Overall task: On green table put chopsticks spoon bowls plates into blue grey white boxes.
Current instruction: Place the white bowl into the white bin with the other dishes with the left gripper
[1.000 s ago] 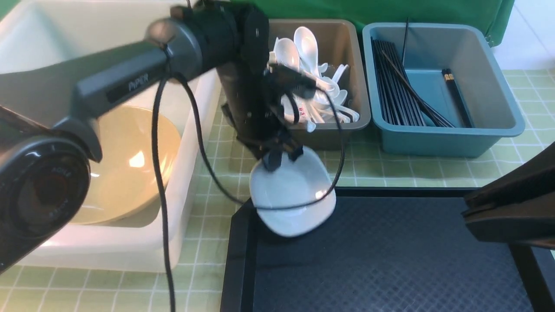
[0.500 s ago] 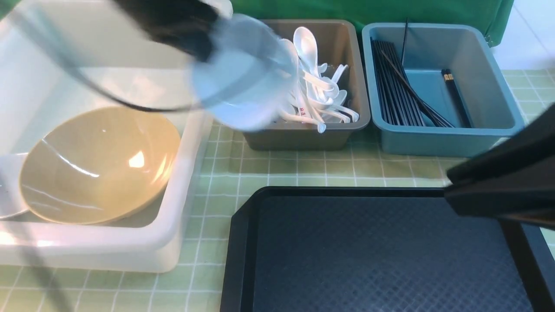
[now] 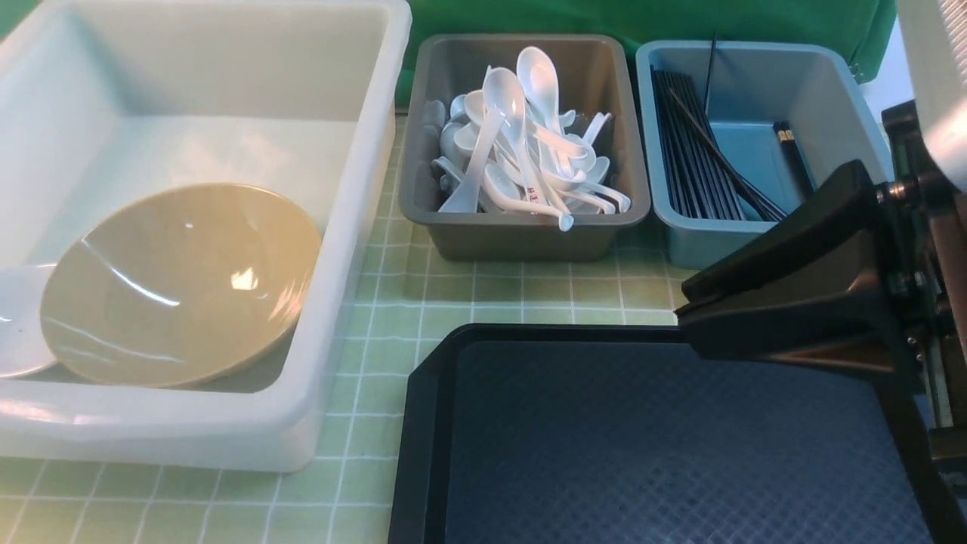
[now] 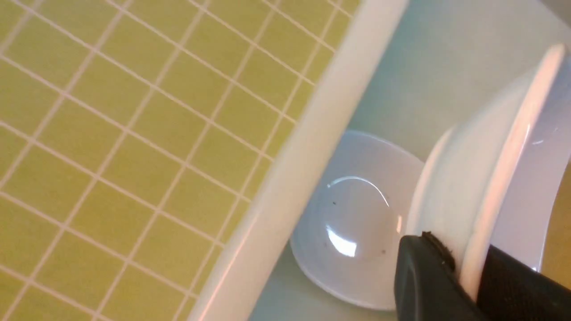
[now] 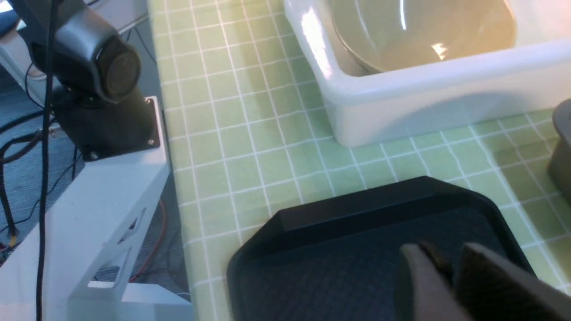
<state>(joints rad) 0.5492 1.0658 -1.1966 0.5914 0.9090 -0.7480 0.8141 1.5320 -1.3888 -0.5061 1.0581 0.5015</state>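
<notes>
My left gripper (image 4: 464,263) is shut on the rim of a white plate (image 4: 499,169), held on edge above the white box (image 4: 303,169). A second white plate (image 4: 352,223) lies flat on the box floor below it, its edge showing in the front view (image 3: 15,325). The tan bowl (image 3: 181,279) leans in the white box (image 3: 363,189). The red-marked spoon (image 3: 532,193) lies among plain white spoons in the grey box (image 3: 521,242). The chopsticks (image 3: 789,151) lie in the blue box (image 3: 710,242). My right gripper (image 3: 684,310) is part open and empty over the tray.
A black textured tray (image 3: 642,453) lies on the green table (image 3: 393,302) in front of the boxes. My left arm is out of the front view. The right wrist view shows the left arm's base (image 5: 98,89) past the table edge.
My left arm lifted the white plate off the tray's corner and swung it left, out of the front view, over the white box. My right gripper moved left.
</notes>
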